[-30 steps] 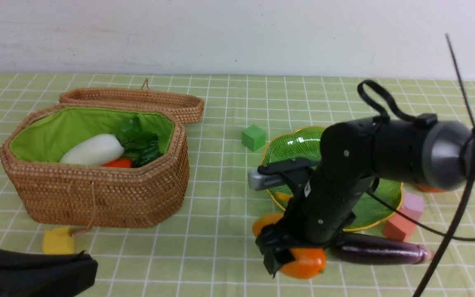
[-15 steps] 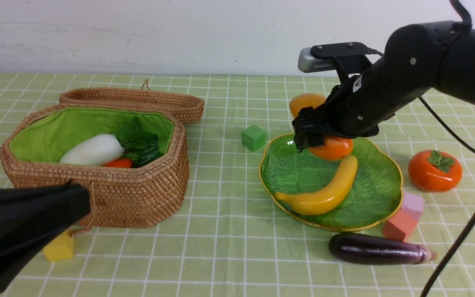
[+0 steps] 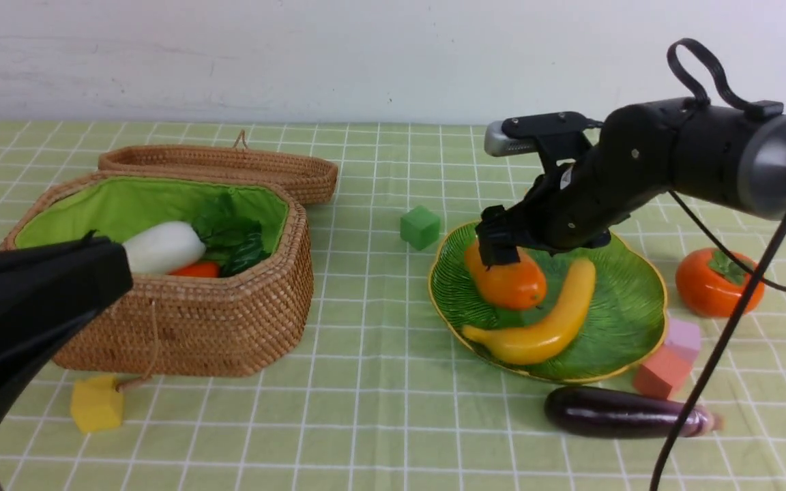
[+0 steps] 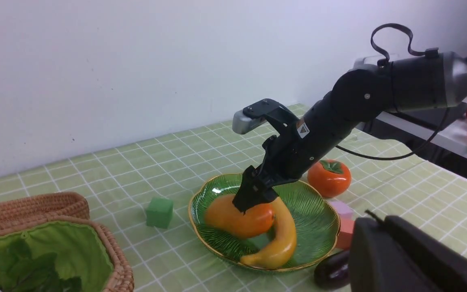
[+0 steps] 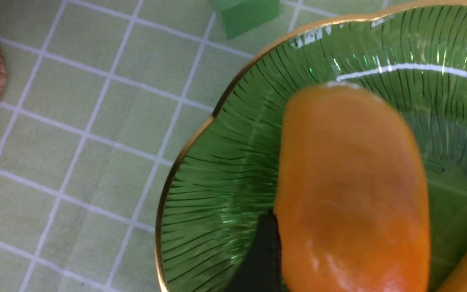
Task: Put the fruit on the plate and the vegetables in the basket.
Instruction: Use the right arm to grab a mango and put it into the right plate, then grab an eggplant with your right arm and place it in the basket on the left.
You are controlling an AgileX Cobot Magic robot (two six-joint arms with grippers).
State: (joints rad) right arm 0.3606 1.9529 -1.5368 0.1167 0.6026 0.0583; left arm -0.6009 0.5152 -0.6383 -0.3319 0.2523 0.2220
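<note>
The oval mango (image 3: pixel 512 283) lies on the green plate (image 3: pixel 632 307) beside the yellow banana (image 3: pixel 550 320). My right gripper (image 3: pixel 499 256) stands open over the mango's top. In the right wrist view the mango (image 5: pixel 351 186) sits between the fingers with a gap on one side. The persimmon (image 3: pixel 719 283) sits on the cloth right of the plate, and the purple eggplant (image 3: pixel 621 412) lies in front of it. In the wicker basket (image 3: pixel 181 327) are the white radish (image 3: pixel 161 245) and the carrot (image 3: pixel 195 270). My left gripper (image 3: pixel 110 269) hangs shut and empty in front of the basket.
The basket's lid (image 3: pixel 229 164) lies behind the basket. A green cube (image 3: pixel 420 227) sits between basket and plate. A yellow cube (image 3: pixel 96 404) lies by the basket's front, and a red cube (image 3: pixel 662 374) and a pink cube (image 3: pixel 683 335) lie at the plate's right front.
My right gripper lifted the mango from the table's front, carried it over the plate, set it down beside the banana and opened. My left gripper rose higher at the left.
</note>
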